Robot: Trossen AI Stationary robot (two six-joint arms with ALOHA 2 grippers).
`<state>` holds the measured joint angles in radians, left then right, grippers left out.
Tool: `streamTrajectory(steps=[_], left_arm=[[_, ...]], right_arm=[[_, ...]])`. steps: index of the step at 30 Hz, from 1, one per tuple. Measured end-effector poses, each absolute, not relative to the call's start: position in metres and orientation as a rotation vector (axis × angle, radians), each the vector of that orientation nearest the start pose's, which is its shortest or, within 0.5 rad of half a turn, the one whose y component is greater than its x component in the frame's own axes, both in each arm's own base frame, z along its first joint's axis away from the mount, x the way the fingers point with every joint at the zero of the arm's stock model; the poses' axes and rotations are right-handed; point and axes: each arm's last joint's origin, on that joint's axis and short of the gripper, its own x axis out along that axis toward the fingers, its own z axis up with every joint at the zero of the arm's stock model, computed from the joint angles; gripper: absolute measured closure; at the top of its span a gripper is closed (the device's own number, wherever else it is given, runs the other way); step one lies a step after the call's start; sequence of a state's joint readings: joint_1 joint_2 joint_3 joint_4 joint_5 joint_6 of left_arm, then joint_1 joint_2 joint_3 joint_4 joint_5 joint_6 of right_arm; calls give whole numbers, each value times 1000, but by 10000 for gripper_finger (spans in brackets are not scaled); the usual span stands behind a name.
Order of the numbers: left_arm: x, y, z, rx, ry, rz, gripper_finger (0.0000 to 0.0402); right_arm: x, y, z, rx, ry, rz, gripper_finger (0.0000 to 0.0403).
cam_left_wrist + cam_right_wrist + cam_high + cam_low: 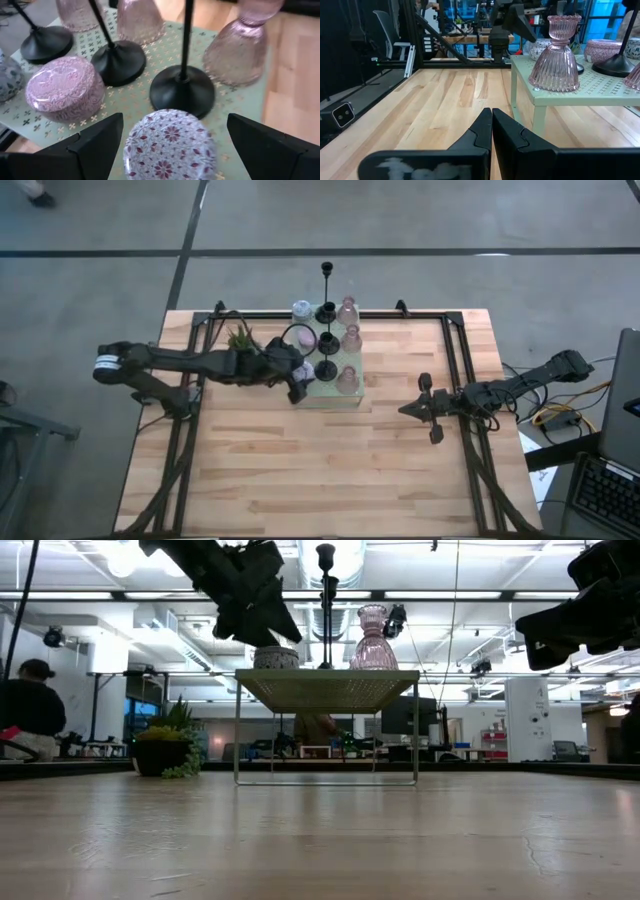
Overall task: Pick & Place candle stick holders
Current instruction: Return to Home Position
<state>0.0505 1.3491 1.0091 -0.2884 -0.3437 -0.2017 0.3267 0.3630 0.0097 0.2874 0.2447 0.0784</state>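
Left wrist view: left jaws wide open, holding nothing, dark fingers (pixel 95 145) far apart.
Between the left jaws: a stubby white holder (pixel 170 145) with a red flower pattern, lower than the jaws, not gripped.
Just beside it: a stubby pink holder (pixel 65 87) with a swirly pattern, and past that a stubby blue-grey holder (pixel 7 77), mostly cut off.
Next row: three black holders (pixel 182 91), round feet flat on the shelf, thin stems straight up.
Far row: three pink glass holders (pixel 237 50), all upright.
Under all nine: a pale green shelf (pixel 125 102) full of little cross-shaped holes.
Low view: shelf up on thin legs over the wooden counter (pixel 320 830), left jaws hanging above the shelf's left end.
High view, left side: left arm (pixel 180 362) reaching in from the left to the shelf's left edge.
Shelf place: near the back edge of the counter, about halfway across.
Right wrist view: right jaws shut tight, fingers (pixel 480 132) touching, nothing between them.
Right jaws place: over bare wood on the right side of the counter, well apart from the shelf, pointing toward it.
High view, right side: right arm (pixel 520 385) folded back near the counter's right edge.
Plant: a small green potted plant (pixel 240 338) on the counter, near the shelf's left side, close by the left arm.
Room behind: a person (pixel 30 700) in a dark top and cap, far off at the left of the low view.
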Motion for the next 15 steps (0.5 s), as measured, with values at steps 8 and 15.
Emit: streamTrajectory(steps=[8,15], left_arm=[[273,18,310,-121,479,323,56],[257,0,311,-91,449,251,172]], right_arm=[[115,32,163,61,65,79,394],[115,32,163,89,66,78,394]])
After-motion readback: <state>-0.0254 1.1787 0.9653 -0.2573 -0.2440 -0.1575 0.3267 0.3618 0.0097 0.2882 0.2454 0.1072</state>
